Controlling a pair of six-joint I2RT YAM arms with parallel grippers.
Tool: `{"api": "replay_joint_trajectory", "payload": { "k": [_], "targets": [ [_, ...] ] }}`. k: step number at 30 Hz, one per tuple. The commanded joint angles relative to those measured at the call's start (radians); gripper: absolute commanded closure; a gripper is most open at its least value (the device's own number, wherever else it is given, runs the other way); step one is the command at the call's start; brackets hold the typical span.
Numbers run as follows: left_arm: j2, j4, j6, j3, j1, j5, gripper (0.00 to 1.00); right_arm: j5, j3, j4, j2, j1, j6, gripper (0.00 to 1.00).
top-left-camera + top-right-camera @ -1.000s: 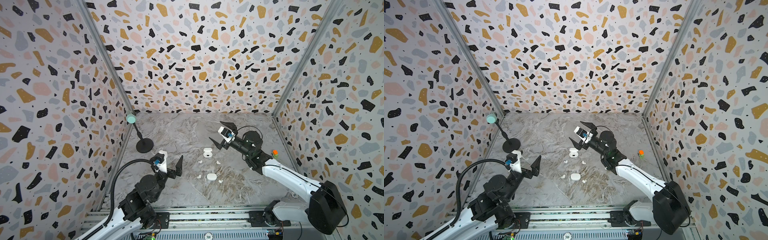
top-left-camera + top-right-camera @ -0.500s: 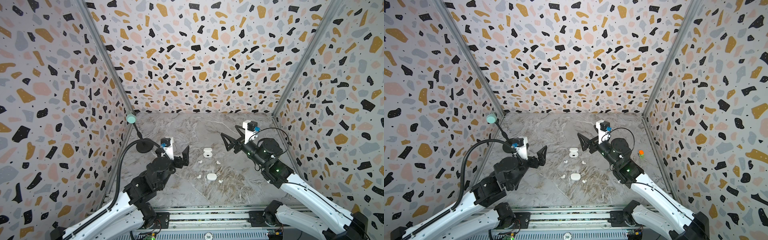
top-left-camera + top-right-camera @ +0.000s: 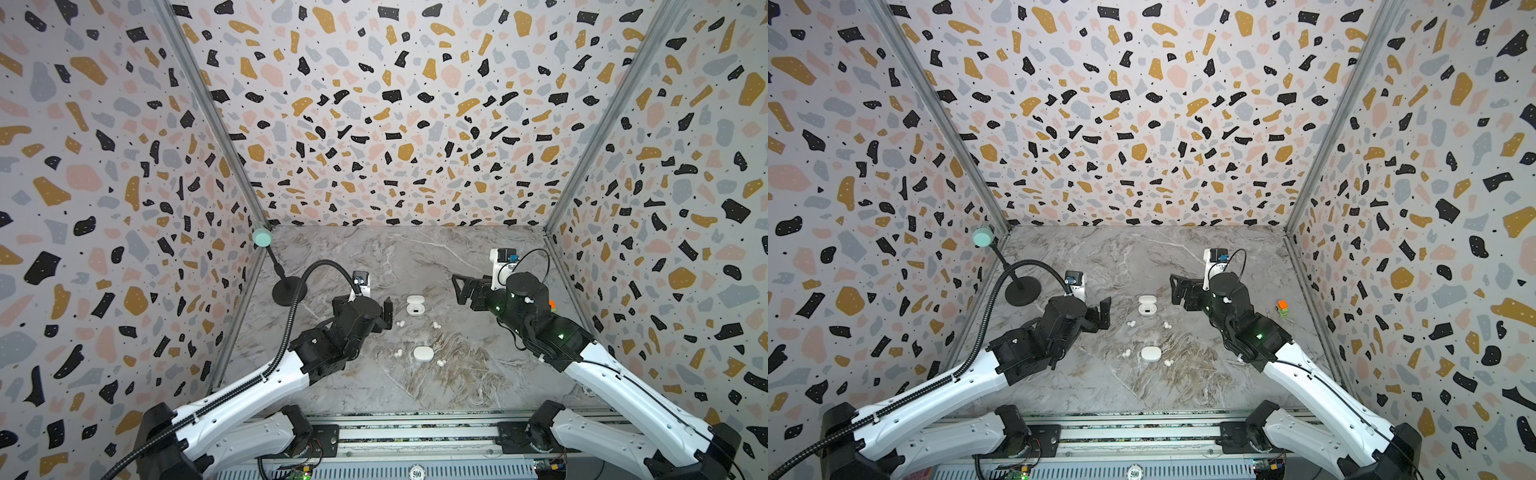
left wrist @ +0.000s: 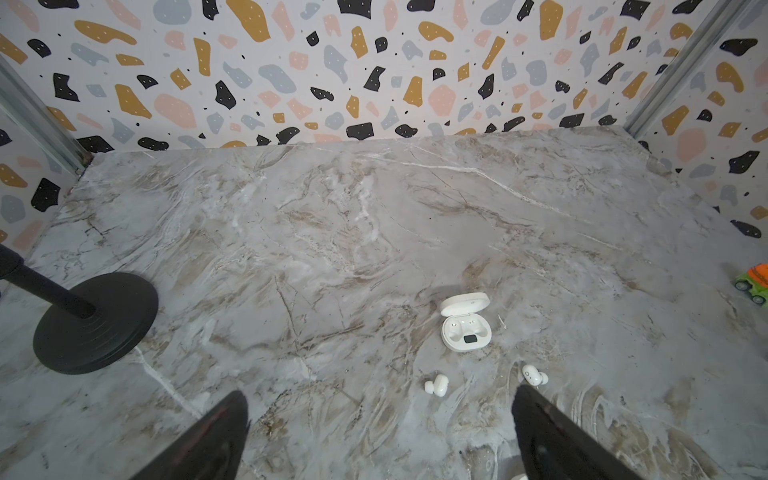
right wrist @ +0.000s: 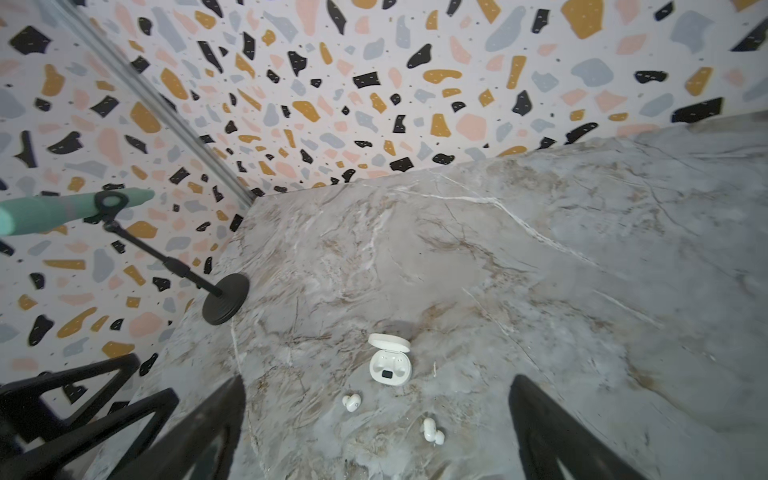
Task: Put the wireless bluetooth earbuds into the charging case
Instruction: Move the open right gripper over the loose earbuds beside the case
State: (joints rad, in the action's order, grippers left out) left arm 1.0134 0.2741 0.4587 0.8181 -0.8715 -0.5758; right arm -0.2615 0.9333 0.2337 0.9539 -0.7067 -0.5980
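An open white charging case (image 3: 414, 305) (image 3: 1147, 305) (image 4: 465, 326) (image 5: 390, 363) stands mid-table, lid up and both sockets empty. Two white earbuds (image 3: 400, 323) (image 3: 435, 325) lie just in front of it, also seen in the left wrist view (image 4: 436, 383) (image 4: 535, 375) and the right wrist view (image 5: 351, 402) (image 5: 432, 431). Nearer the front lies a closed white case (image 3: 423, 353) (image 3: 1150, 353) with an earbud (image 3: 398, 353) (image 3: 440, 363) on each side. My left gripper (image 3: 384, 318) (image 4: 379, 392) hovers open left of the cases. My right gripper (image 3: 459, 289) (image 5: 376, 380) hovers open to their right. Neither holds anything.
A black stand with a round base (image 3: 289, 291) (image 4: 95, 324) and a mint-green head (image 3: 262, 238) rises at the back left. A small orange and green toy car (image 3: 1282, 308) (image 4: 754, 286) sits by the right wall. Patterned walls close in three sides.
My left arm has lowered and reached in toward the cases. My right arm has drawn back to the right and turned its gripper leftward. Both grippers stayed open; cases and earbuds have not moved.
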Motion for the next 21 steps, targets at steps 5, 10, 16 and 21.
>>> {"api": "replay_joint_trajectory", "payload": {
  "k": [5,10,16,21],
  "targets": [
    [-0.024,-0.052,0.001,-0.020,0.006,-0.027,0.00,-0.280,0.117,0.252,-0.027,-0.027,-0.205,0.01],
    [-0.028,-0.057,-0.002,-0.019,0.012,-0.025,0.00,-0.271,0.172,0.366,-0.013,0.005,-0.189,0.01],
    [-0.053,-0.059,-0.007,-0.036,0.013,-0.038,0.00,-0.135,0.196,0.412,-0.003,0.073,-0.047,0.01],
    [-0.063,-0.054,-0.017,-0.036,0.013,-0.052,0.00,-0.106,0.072,0.297,-0.102,0.075,-0.068,0.01]
  ]
}}
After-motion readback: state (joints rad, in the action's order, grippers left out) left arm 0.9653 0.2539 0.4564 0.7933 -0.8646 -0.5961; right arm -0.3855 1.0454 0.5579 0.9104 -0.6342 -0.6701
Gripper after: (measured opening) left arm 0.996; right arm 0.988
